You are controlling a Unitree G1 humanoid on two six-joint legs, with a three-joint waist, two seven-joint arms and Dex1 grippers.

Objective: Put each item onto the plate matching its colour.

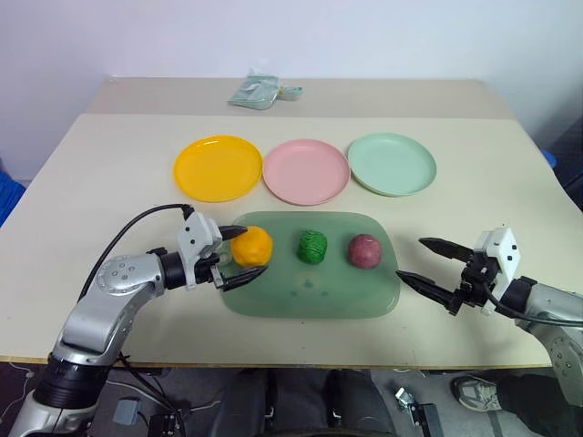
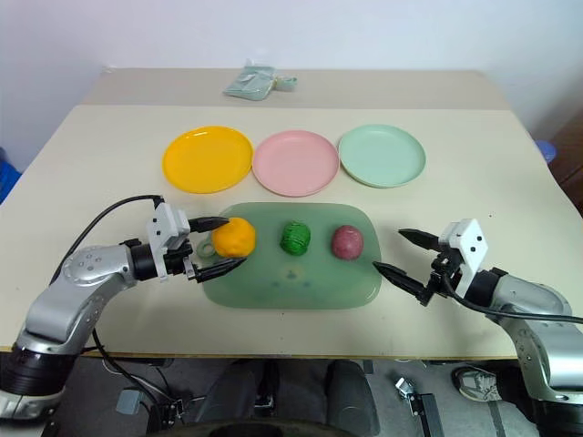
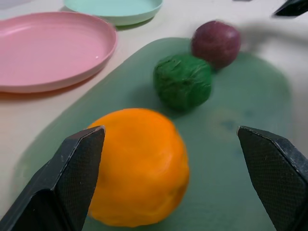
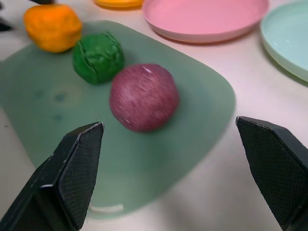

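Beige table [image 1: 109,182], left hand [image 1: 239,263] open, partly hiding orange ball [image 1: 252,244]; right hand [image 1: 422,264] open

— Where are the three balls?

— In a row at mid-frame: the orange ball [image 1: 251,246] on the left, the dark green textured ball [image 1: 311,247] in the middle, the dark red ball [image 1: 364,250] on the right, none touching.

— And the plates?

— Above them, side by side, all bare: the yellow-orange plate [image 1: 218,167] left, the pink plate [image 1: 306,170] centre, the mint green plate [image 1: 392,164] right.
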